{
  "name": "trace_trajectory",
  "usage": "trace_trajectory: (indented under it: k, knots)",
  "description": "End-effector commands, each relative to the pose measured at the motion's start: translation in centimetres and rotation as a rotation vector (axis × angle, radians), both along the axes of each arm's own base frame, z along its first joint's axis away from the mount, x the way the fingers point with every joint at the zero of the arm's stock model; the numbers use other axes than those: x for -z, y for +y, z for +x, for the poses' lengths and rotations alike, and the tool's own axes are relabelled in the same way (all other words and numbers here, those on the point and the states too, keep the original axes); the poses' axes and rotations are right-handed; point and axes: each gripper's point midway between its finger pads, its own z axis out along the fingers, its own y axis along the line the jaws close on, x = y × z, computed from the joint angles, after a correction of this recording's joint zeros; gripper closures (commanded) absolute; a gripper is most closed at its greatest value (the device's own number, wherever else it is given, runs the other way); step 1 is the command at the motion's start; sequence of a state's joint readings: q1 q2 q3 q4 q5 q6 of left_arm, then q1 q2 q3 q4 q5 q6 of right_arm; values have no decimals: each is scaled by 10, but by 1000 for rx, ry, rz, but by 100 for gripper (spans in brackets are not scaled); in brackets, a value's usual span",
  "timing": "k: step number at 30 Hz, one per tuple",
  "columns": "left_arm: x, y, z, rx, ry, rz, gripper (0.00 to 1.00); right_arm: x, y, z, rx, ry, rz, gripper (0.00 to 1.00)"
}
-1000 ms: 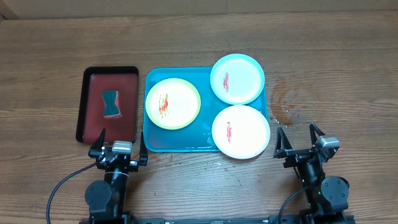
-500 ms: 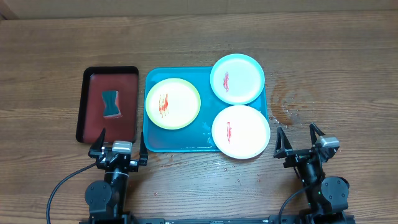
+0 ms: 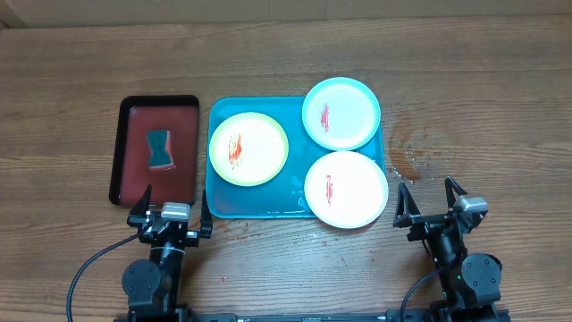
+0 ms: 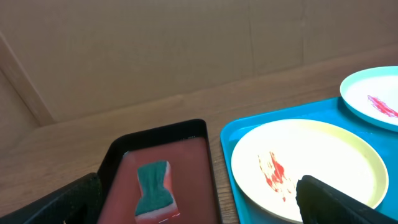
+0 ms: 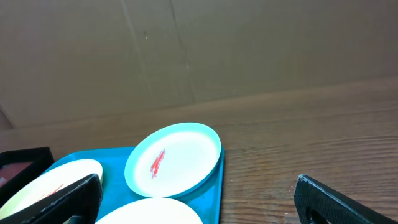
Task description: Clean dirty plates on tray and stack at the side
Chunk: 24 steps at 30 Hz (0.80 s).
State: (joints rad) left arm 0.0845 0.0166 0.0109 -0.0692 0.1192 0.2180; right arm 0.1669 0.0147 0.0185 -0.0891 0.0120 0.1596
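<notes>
Three red-smeared plates lie on the turquoise tray point(image 3: 223, 201): a yellow-green plate point(image 3: 248, 148) at left, a cyan plate point(image 3: 341, 113) at back right, a white plate point(image 3: 346, 189) at front right. My left gripper point(image 3: 171, 204) is open and empty at the near table edge, in front of the dark red tray. My right gripper point(image 3: 430, 199) is open and empty, right of the white plate. The left wrist view shows the yellow-green plate point(image 4: 323, 162) and cyan plate point(image 4: 373, 96). The right wrist view shows the cyan plate point(image 5: 177, 158), the white plate's edge point(image 5: 149, 211) and the tray point(image 5: 112, 165).
A black-rimmed dark red tray point(image 3: 136, 116) stands left of the turquoise tray and holds a teal sponge point(image 3: 160, 148), also in the left wrist view point(image 4: 154, 186). Wet spots point(image 3: 407, 161) mark the wood right of the turquoise tray. A cardboard wall runs behind the table.
</notes>
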Motion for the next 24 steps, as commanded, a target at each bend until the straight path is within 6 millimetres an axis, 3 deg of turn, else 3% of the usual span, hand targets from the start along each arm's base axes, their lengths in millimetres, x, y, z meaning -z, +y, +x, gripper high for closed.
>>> trace_trajectory:
  k: [1, 24]
  knots:
    - [0, -1, 0, 4, -8, 22, 0, 0, -1, 0, 8, -10, -2, 0]
    - [0, -4, 0, 18, -10, 21, 0, -2, -2, 0, 10, -19, -1, 0]
